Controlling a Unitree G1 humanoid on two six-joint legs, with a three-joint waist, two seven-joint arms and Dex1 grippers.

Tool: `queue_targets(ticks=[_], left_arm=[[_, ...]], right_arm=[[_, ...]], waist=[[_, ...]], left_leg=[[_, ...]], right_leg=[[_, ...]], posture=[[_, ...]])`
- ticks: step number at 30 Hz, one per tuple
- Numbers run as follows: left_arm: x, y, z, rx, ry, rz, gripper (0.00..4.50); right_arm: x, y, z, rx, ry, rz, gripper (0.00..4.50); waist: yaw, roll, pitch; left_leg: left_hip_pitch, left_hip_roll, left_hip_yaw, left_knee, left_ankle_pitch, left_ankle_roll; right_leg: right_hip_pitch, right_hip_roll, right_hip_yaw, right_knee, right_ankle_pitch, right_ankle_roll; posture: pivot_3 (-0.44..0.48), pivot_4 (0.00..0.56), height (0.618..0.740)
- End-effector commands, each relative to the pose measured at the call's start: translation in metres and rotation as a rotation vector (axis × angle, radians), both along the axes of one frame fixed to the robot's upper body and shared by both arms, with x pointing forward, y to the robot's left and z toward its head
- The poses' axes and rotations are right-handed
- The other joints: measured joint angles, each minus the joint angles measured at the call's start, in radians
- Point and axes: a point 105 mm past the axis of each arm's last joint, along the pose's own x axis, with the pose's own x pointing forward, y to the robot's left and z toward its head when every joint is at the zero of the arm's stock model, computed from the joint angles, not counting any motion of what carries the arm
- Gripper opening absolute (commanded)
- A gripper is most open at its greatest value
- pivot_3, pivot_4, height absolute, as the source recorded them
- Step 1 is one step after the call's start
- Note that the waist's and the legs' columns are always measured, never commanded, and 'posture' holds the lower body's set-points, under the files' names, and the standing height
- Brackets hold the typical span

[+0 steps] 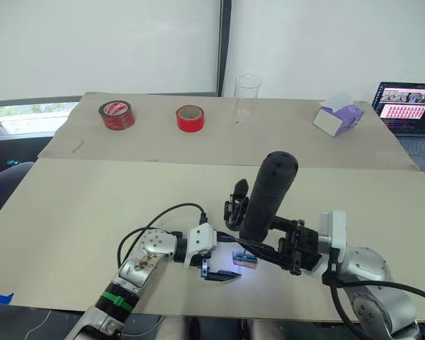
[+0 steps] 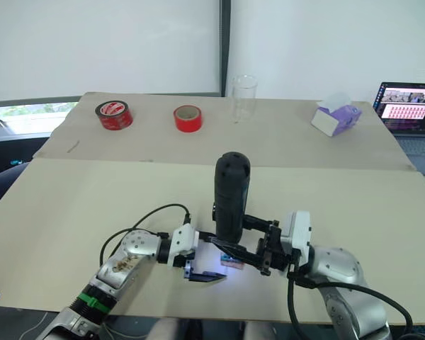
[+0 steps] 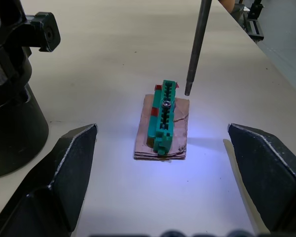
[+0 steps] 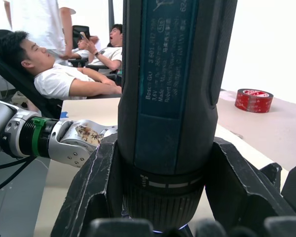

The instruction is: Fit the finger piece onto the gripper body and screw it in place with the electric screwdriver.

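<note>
clamped upright in right gripper [image 4: 163,217]: screwdriver [image 1: 268,195], bit hovering just beside green block [image 3: 164,115], likely lining up on its screw. left gripper [image 3: 163,187] spread wide, empty, flanking block. gripper body [image 3: 12,98] standing near, probably staged.

Electric screwdriver [image 4: 175,98] upright at frame centre, clamped between the right gripper [image 4: 163,192] fingers [image 4: 91,190], left arm [image 4: 49,138] at left, red tape roll [image 4: 254,100] at right, people [image 4: 54,74] seated upper left
</note>
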Motion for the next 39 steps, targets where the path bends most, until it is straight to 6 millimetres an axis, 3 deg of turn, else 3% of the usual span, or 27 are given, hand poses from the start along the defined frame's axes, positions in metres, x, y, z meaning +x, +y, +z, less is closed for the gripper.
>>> queue_targets(ticks=[1,39], left_arm=[[-0.0044,-0.0062,0.0,-0.009,-0.013,-0.02,4.45],[-0.0023,-0.0074,0.0029,-0.004,-0.017,-0.014,4.45]], right_arm=[[-0.0034,-0.0008,0.0123,0.017,-0.078,0.006,1.91],[0.0009,-0.0054,0.0067,0.024,-0.053,-0.016,1.91]], waist=[[0.001,0.0,0.0],[0.003,0.0,0.0]], left_leg=[[0.0,0.0,0.0,0.0,0.0,0.0],[0.0,0.0,0.0,0.001,0.0,0.0]], right_leg=[[0.0,0.0,0.0,0.0,0.0,0.0],[0.0,0.0,0.0,0.0,0.0,0.0]], posture=[[0.0,0.15,0.74],[0.0,0.15,0.74]])
